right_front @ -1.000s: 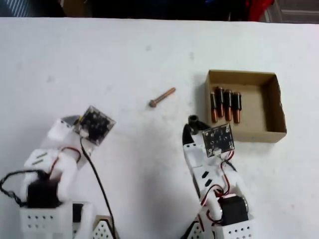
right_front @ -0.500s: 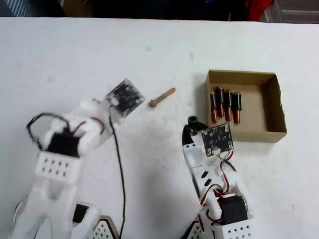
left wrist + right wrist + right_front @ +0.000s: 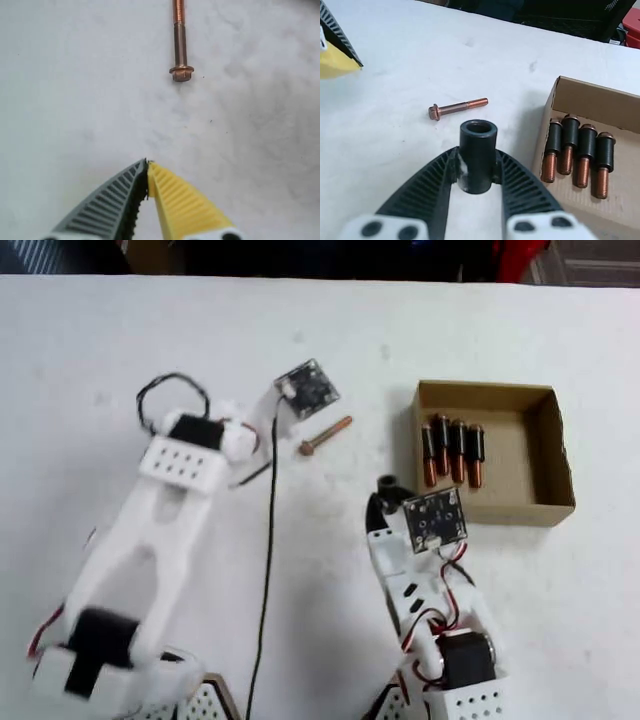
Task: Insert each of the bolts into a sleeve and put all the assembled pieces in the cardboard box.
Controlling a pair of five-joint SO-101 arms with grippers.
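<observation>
The right gripper (image 3: 478, 167) is clenching an upright black sleeve (image 3: 478, 145). Beyond, the bolt (image 3: 180, 42) is lying on the table (image 3: 150, 330), the left gripper (image 3: 147, 170) hanging pinched shut and empty left of its head. Rightward, the cardboard box (image 3: 548, 455) is holding four assembled pieces (image 3: 452, 452).

White table (image 3: 150, 330), flat matte top, with faint grey smudges and small dark specks here and there. One copper-coloured bolt (image 3: 325, 435) lies loose and flat on it near the middle. It lies slantwise, with the flanged head toward the near left and the threaded end pointing toward the far right. A cardboard box (image 3: 553, 455) sits on the table to the right of the bolt, near it but not touching. The box is shallow, with its open side up and walls upright. The table's far edge meets a dark background.
</observation>
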